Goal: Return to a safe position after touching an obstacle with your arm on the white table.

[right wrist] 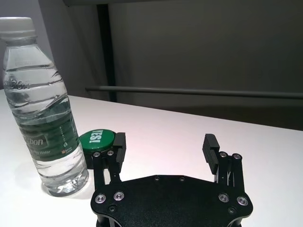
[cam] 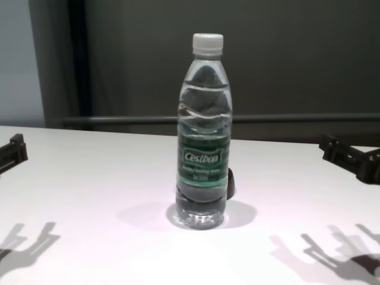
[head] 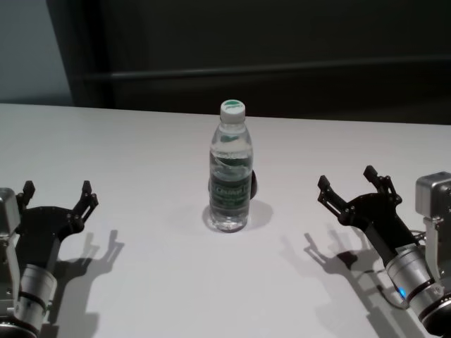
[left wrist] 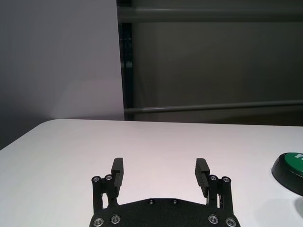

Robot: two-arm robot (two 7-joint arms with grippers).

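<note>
Bottle (cam: 205, 148) upright on table (cam: 89, 178) (cap topmost).

green disc (right wrist: 97, 138): part hidden behind bottle (right wrist: 41, 113), lettering fully readable | same disc in left wrist view: cut by frame edge | left gripper (cam: 13, 153), chest view: only tips in frame | bench (head: 141, 162): edges cut off
</note>
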